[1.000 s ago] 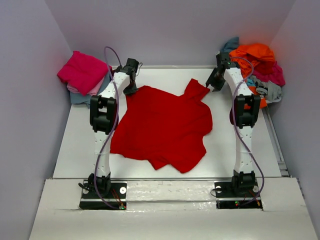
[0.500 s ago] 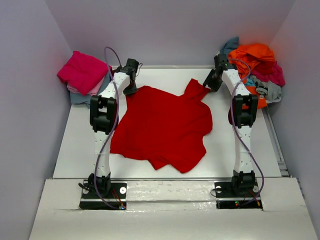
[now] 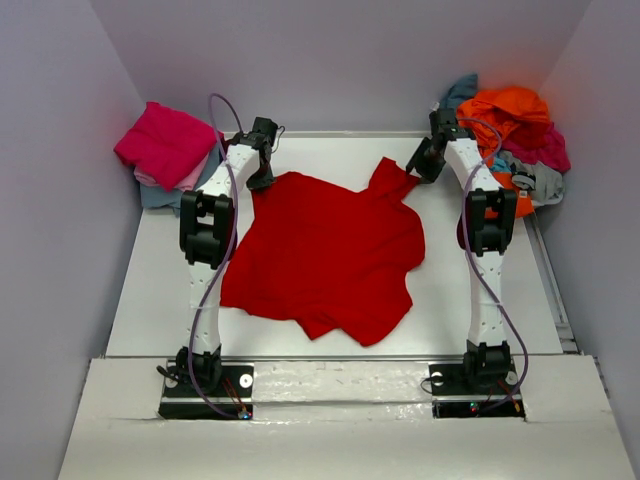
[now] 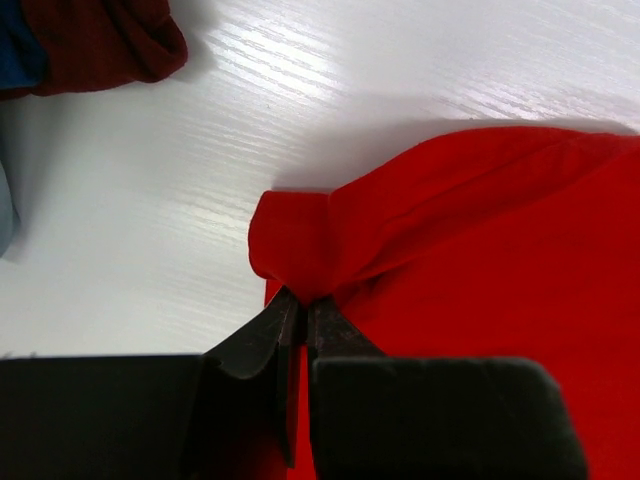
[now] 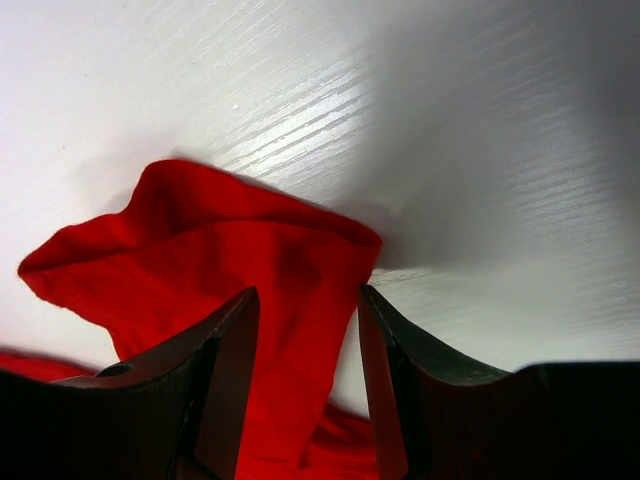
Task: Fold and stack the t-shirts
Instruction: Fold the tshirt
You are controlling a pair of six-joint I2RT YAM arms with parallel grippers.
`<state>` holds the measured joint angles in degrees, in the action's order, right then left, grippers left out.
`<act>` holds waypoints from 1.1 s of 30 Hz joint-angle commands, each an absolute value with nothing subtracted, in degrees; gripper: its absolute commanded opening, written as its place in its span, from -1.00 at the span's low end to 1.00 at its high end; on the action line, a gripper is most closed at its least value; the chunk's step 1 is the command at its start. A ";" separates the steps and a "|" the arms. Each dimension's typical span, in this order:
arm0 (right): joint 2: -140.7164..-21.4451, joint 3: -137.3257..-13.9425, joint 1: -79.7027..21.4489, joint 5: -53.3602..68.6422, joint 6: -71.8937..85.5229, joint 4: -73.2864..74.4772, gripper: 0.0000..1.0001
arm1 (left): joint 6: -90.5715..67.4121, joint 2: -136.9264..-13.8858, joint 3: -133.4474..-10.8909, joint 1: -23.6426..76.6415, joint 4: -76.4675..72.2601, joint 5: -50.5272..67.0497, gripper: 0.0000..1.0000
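The left arm (image 3: pixel 210 235) and right arm (image 3: pixel 487 225) are standing stretched away from their bases, wrists tilting downward; the left gripper (image 4: pixel 300 305) is pinching a fold of the red t-shirt (image 3: pixel 330 250), jaws nearly touching; the right gripper (image 5: pixel 308 300) is holding its jaws apart, straddling the cloth's edge without clamping it.

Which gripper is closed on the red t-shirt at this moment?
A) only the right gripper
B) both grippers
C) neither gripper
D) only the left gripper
D: in its wrist view the left gripper pinches a corner of the red t-shirt between shut jaws, while the right gripper stands with open jaws on either side of a sleeve.
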<state>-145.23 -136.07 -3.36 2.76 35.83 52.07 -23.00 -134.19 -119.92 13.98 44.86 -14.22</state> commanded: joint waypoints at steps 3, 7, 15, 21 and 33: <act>-145.72 -134.47 -1.67 0.79 37.44 51.42 0.00 | -22.24 -132.10 -123.22 13.71 46.58 -15.65 -0.89; -145.90 -134.12 -1.67 0.26 37.97 52.12 0.00 | -22.15 -132.54 -124.01 13.71 46.84 -15.47 -0.89; -146.07 -132.01 -0.62 -2.29 38.85 51.42 0.00 | -22.06 -132.71 -124.10 13.71 47.02 -15.56 -0.89; -147.21 -131.48 -0.62 1.04 38.41 49.48 -0.06 | -22.15 -132.71 -124.01 13.71 47.02 -15.64 -0.89; -148.01 -133.25 -0.62 6.33 37.18 48.78 -0.86 | -22.67 -132.80 -123.40 13.71 46.67 -15.56 -0.89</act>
